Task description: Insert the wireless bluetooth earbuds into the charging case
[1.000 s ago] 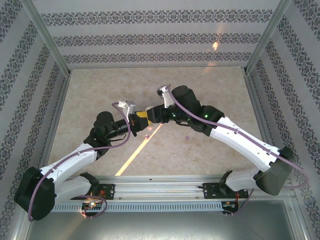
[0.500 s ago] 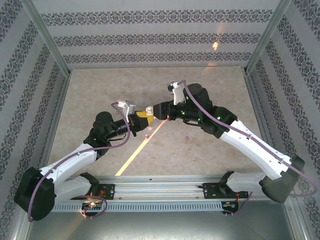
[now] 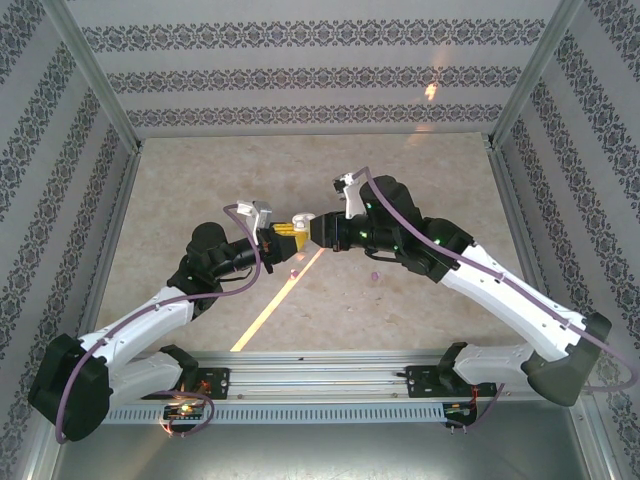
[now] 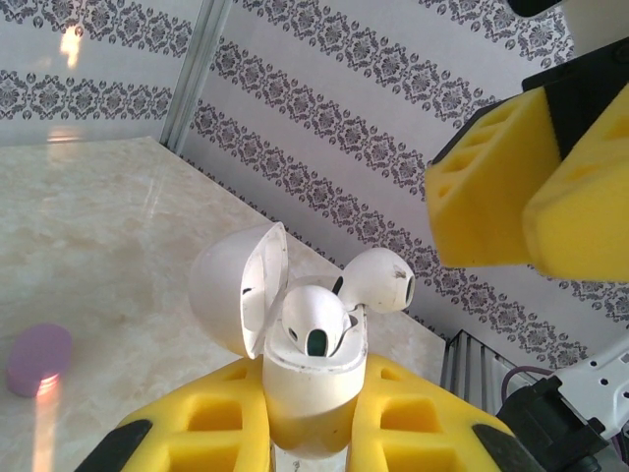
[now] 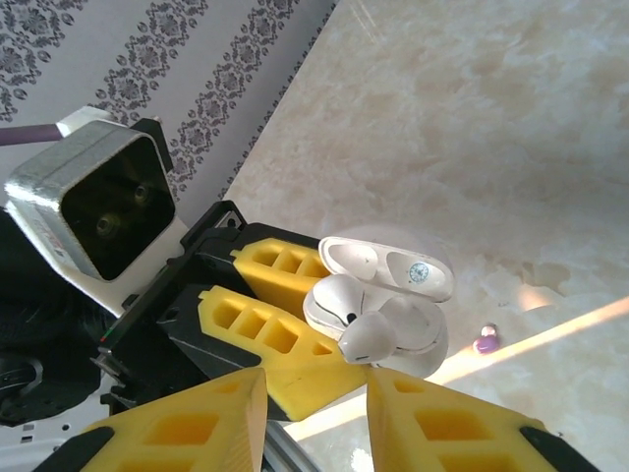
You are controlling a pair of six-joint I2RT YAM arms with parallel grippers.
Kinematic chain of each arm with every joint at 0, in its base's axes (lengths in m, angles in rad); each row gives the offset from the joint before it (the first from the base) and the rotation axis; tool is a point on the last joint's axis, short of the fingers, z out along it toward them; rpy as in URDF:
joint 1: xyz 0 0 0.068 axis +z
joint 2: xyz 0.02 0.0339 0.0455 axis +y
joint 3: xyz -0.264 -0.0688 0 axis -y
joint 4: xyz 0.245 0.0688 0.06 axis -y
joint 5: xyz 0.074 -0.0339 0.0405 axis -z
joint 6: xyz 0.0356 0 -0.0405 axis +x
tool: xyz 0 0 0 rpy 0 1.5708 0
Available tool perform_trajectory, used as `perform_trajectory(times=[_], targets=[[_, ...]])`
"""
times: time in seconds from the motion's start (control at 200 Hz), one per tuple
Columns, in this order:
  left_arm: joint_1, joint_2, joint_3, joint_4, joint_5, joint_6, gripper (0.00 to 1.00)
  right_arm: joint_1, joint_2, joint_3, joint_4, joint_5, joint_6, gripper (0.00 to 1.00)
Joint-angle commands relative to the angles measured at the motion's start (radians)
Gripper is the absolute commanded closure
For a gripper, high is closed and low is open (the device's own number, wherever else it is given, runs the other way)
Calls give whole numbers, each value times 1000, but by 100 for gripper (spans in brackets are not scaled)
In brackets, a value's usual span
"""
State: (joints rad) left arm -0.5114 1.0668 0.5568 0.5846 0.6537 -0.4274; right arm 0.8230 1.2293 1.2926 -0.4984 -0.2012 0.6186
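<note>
Your left fingers (image 4: 211,418) clamp the open charging case (image 4: 310,388), one white earbud (image 4: 314,320) seated, second earbud (image 4: 378,280) propped at its rim, right fingers (image 5: 197,423) parted, empty.

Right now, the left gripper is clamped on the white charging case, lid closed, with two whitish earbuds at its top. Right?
Not quite: the lid is open, swung back, as the left wrist view shows. The left gripper does clamp the white charging case, with two whitish earbuds at its top.

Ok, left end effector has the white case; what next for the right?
Probably nudge the right end effector onto the raised white earbud and press it home: it sticks up out of the open white charging case clamped in the left end effector.
</note>
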Motion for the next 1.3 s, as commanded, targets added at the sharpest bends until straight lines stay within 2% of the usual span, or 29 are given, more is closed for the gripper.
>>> perform_trajectory(times=[0.0,0.325,1.294], targets=[[-13,-31,20,-2,13,16,100,12,19,5,-3,17,11,67],[-14,-48,14,-13,15,12,100,12,45,13,15,19,-2,62],[-13,-33,10,12,20,6,100,-45,30,25,-57,18,-28,59]])
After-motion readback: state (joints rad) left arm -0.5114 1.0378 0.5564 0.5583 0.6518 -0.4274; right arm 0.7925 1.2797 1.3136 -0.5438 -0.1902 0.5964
